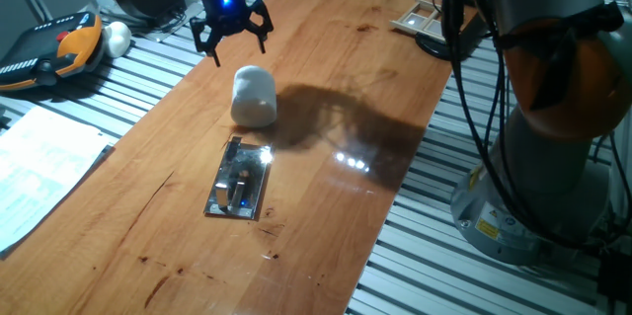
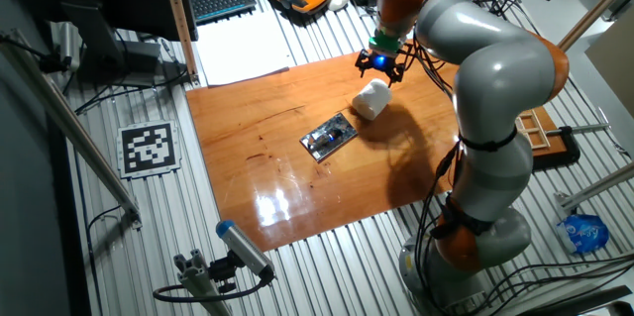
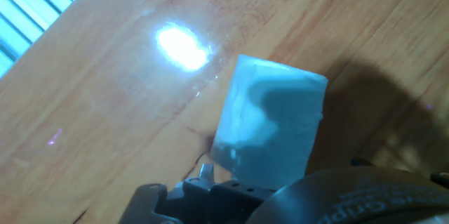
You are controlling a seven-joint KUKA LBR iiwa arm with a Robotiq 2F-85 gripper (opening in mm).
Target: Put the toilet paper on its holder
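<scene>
Nearest one fixed view, holder (image 1: 238, 179) lies flat on table (image 1: 326, 88); toilet paper (image 1: 254, 96) just beyond. Gripper (image 1: 230, 40) hangs above, fingers spread wide, empty. Other fixed view: gripper (image 2: 380, 66) clear above roll (image 2: 371, 99). Hand view: roll (image 3: 270, 122) below.

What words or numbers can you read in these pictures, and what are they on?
None can be read for sure.
Dark rim at the bottom of the hand view: raised letters, too blurred.
Sticker on the robot's base: too small.
Square black-and-white marker beside the table: a pattern, no words.
Keyboard keys: too small.
The toilet paper and the holder show no writing.
</scene>
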